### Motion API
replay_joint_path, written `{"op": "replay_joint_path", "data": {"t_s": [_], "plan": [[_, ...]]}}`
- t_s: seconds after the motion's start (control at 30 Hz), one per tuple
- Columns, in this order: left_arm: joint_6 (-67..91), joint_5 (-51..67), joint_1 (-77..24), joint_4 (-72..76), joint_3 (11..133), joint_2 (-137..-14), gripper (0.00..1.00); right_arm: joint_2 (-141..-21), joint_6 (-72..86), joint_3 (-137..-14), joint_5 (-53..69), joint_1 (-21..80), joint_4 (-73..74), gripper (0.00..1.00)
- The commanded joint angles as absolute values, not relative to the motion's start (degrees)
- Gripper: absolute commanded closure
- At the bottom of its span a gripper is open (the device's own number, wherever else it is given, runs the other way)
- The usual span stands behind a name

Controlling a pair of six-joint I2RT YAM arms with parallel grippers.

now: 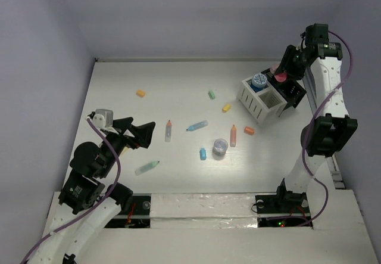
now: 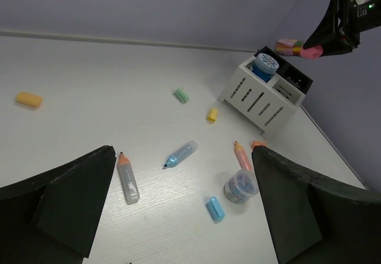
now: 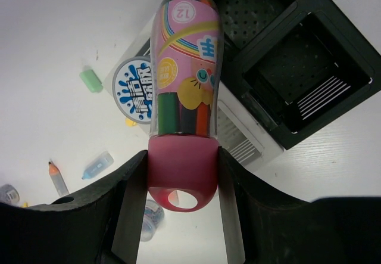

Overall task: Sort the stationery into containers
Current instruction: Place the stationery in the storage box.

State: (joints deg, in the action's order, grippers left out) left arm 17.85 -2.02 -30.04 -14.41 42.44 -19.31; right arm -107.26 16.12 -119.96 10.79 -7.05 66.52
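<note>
My right gripper (image 3: pixel 182 177) is shut on the pink cap of a clear tube of coloured pencils (image 3: pixel 184 67) and holds it over the containers, a joined organizer with a white slatted half (image 1: pixel 262 103) and a black half (image 1: pixel 292 91). A blue-lidded jar (image 1: pixel 258 81) sits in a white compartment. My left gripper (image 1: pixel 140 134) hovers open and empty at the table's left. Between its fingers in the left wrist view lie a grey marker with an orange tip (image 2: pixel 128 179), a blue marker (image 2: pixel 180 154), a blue capsule (image 2: pixel 215 208) and a clear jar (image 2: pixel 240 186).
More stationery is scattered on the white table (image 1: pixel 178 73): an orange capsule (image 1: pixel 140 93) at far left, a green capsule (image 1: pixel 211 95), a yellow capsule (image 1: pixel 226 107), an orange marker (image 1: pixel 233 135), an orange capsule (image 1: pixel 249 131) and a mint marker (image 1: pixel 147 167) near the left arm.
</note>
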Motion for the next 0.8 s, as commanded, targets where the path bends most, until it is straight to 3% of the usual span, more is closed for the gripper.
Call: {"op": "replay_joint_path", "data": {"t_s": [0.0,0.77], "plan": [[17.3,-2.5,-30.4,-12.8,42.4,-20.2,0.01,-107.0,16.7,-123.0,11.6,-8.6,62.0,0.83],[17.1,-2.7,-29.9,-12.7,42.4,-23.6,0.01,-113.6,14.4,-123.0,15.0,-11.3,62.1,0.8]]}}
